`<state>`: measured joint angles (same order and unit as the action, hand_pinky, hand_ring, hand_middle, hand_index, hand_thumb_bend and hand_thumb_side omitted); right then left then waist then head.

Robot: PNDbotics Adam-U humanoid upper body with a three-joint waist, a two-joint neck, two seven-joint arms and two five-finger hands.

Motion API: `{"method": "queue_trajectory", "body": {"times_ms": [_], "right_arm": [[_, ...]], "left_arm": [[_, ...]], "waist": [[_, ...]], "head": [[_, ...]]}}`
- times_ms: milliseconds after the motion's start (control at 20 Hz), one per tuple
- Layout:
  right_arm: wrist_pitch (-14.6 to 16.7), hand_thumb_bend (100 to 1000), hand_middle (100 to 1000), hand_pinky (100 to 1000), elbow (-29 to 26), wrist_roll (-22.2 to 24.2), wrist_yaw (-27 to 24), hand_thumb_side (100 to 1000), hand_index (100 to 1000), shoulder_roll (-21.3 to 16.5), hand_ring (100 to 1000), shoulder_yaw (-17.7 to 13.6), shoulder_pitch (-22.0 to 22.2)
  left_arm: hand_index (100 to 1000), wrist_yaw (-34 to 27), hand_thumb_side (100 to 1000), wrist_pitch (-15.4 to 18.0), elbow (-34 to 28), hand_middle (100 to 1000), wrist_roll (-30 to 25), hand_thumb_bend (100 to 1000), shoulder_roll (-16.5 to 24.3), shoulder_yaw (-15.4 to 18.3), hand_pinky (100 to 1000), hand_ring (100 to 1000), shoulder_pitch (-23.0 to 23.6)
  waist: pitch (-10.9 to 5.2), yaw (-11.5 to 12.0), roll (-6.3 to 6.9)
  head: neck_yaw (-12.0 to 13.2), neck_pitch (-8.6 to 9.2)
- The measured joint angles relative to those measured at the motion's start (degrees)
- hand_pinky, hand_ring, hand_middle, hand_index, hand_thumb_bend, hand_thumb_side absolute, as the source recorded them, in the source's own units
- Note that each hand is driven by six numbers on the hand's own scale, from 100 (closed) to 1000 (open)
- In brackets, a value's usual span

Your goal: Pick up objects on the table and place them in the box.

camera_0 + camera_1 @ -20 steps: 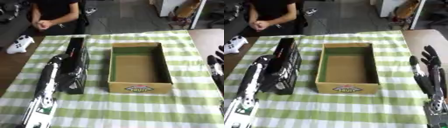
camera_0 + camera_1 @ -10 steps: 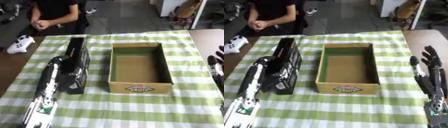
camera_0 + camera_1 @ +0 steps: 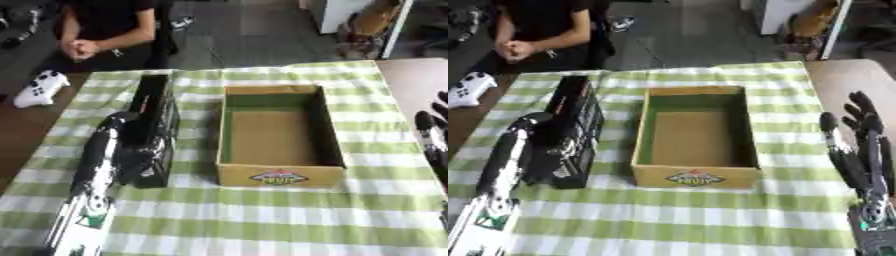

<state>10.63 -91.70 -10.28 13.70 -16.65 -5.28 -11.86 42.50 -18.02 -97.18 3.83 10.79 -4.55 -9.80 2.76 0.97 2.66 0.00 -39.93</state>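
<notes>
**Black box waits by the open carton**

Black box [image 3: 575,125] stands on its long edge at the left middle of the frame, just beside the cardboard box [image 3: 696,177], which looks bare inside. The left hand [image 3: 546,162] lies against its near end, at the bottom left; I cannot tell if its fingers curl round it. The right hand [image 3: 859,150] rests at the right edge, fingers straight and spread. The checked cloth [image 3: 710,220] in front leaves room to move.
</notes>
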Motion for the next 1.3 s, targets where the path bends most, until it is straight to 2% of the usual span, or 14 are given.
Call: {"method": "queue_trajectory", "body": {"times_ms": [50,100,150,200,250,350,400,450,500,550,600,650,850,1300], "right_arm": [[0.0,520,943,892,0.0,0.0,0.0,729,1000,0.0,923,0.0,0.0],[0.0,520,943,892,0.0,0.0,0.0,729,1000,0.0,923,0.0,0.0],[0.0,520,943,892,0.0,0.0,0.0,729,1000,0.0,923,0.0,0.0],[0.0,520,943,892,0.0,0.0,-0.1,729,1000,0.0,923,0.0,0.0],[0.0,520,943,892,0.0,0.0,-0.2,728,1000,0.0,923,0.0,0.0],[0.1,520,943,892,0.0,0.1,-0.2,728,1000,0.0,923,0.0,0.0],[0.1,520,943,892,0.0,0.1,-0.2,728,1000,0.0,923,0.0,0.0],[0.1,520,943,892,0.0,0.1,-0.3,728,1000,0.0,923,0.0,0.0],[0.1,520,943,892,0.0,0.1,-0.3,728,1000,0.0,923,0.0,0.0],[0.1,519,943,892,0.0,0.1,-0.4,728,1000,0.0,923,0.0,0.0],[0.1,519,943,892,0.0,0.1,-0.4,728,1000,0.0,923,0.0,0.0],[0.1,519,943,892,0.0,0.1,-0.4,728,1000,0.0,923,0.0,0.0],[0.1,519,943,892,0.0,0.1,-0.4,728,1000,0.0,923,0.0,0.0],[0.1,518,943,892,0.0,0.1,-0.4,728,1000,0.0,923,0.0,0.0]], "left_arm": [[803,0.4,519,0.0,0.2,797,0.1,598,0.0,0.0,665,673,-0.1],[811,0.8,535,0.0,0.3,806,0.2,625,0.0,0.0,686,699,-0.3],[751,1.2,437,-0.1,0.5,744,0.3,465,0.0,0.0,496,543,-0.4],[744,1.6,429,-0.2,0.6,738,0.7,450,-0.1,0.0,480,531,-0.4],[690,1.8,329,-0.5,0.8,681,1.0,283,-0.1,0.0,362,448,-0.5],[610,2.1,253,-1.1,0.9,609,1.9,100,-0.1,0.0,228,337,-0.5],[618,2.0,258,-1.4,1.0,616,2.4,101,-0.2,0.0,241,348,-0.5],[530,2.0,240,-1.8,1.2,550,3.0,100,-0.4,0.1,103,240,-0.6],[515,1.7,246,-2.1,1.3,537,3.7,100,-0.6,0.1,100,224,-0.6],[448,1.4,385,-2.3,1.5,485,4.3,100,-0.6,0.1,100,166,-0.6],[452,1.0,369,-2.4,1.6,489,5.0,100,-0.6,0.2,100,172,-0.6],[386,0.4,438,-2.6,1.8,443,5.8,100,-0.6,0.3,100,107,-0.6],[311,-2.2,445,-2.8,2.4,399,8.1,100,-0.6,0.4,100,100,-0.6],[282,-4.9,445,-2.5,2.9,391,9.6,100,-0.5,0.5,100,100,-0.6]], "waist": [[-0.02,0.0,0.00],[-0.02,0.0,-0.02],[-0.03,0.0,-0.03],[-0.03,0.0,-0.04],[-0.04,0.0,-0.06],[-0.05,0.0,-0.10],[-0.05,0.0,-0.12],[-0.05,0.0,-0.12],[-0.05,0.0,-0.13],[-0.05,0.0,-0.13],[-0.04,0.0,-0.14],[-0.04,0.0,-0.15],[-0.03,0.0,-0.18],[-0.02,0.0,-0.19]], "head": [[0.0,0.00],[0.0,0.00],[0.0,0.00],[0.0,0.00],[0.0,0.00],[0.0,0.00],[0.0,0.00],[0.0,0.00],[0.0,0.00],[0.0,0.00],[0.0,0.00],[0.0,0.00],[0.1,0.00],[0.3,0.00]]}}
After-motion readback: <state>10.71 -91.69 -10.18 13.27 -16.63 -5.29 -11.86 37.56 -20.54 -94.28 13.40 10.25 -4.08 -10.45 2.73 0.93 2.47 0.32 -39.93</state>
